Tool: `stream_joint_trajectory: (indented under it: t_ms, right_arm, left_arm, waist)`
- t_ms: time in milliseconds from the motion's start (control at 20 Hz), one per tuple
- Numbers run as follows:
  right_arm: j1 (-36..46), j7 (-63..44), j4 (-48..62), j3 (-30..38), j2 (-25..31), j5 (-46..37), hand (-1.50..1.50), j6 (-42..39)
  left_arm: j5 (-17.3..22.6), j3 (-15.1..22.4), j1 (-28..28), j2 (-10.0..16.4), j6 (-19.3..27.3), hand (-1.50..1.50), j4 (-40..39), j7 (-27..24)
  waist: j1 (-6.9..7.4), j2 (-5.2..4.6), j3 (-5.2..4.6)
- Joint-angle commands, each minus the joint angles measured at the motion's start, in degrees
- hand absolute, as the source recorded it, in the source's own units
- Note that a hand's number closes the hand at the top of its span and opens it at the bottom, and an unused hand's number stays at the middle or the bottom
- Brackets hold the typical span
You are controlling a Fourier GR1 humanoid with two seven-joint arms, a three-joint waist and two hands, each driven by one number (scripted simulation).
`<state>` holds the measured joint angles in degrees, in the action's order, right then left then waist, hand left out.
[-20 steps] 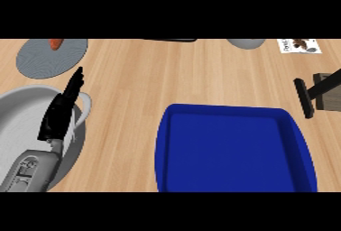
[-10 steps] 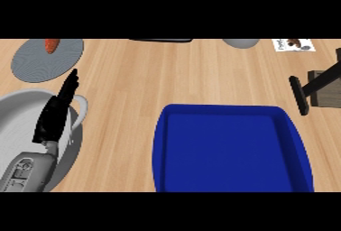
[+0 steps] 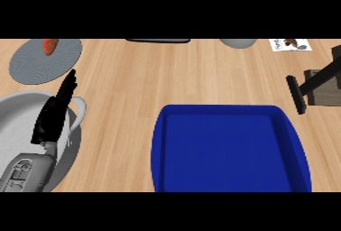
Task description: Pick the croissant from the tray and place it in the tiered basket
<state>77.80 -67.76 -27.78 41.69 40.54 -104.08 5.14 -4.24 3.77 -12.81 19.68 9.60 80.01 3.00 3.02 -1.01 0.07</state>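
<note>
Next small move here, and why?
Probably hold off reaching and find the croissant first. The blue tray looks bare and no croissant shows anywhere in the head view. The only hand in view, the left hand, lies open over a grey dish at the left.
</note>
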Motion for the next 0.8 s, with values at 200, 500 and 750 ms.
stream_joint_trajectory:
  t_ms: [200, 500, 750]
  right_arm:
    - [1.45, -10.67, -6.48, -3.54, -1.47, -6.57, -1.50, 9.86]
    - [4.57, -17.11, -13.98, -3.52, -4.67, -11.30, -1.50, 4.61]
    - [6.17, -17.44, -24.38, 0.13, -10.00, -13.76, -1.50, 0.48]
  left_arm:
    - [-0.22, 0.51, 1.10, -0.76, -0.06, 0.00, 1.75, 0.86]
    - [-0.30, -0.80, 1.61, -0.12, 0.17, 0.00, 0.66, 0.90]
    - [0.15, -0.97, 3.24, -1.13, 0.42, 0.00, 0.13, -0.01]
  waist:
    - [-0.30, 0.25, -0.11]
    - [-1.71, 0.92, -0.24]
    - [-2.77, 1.61, -0.27]
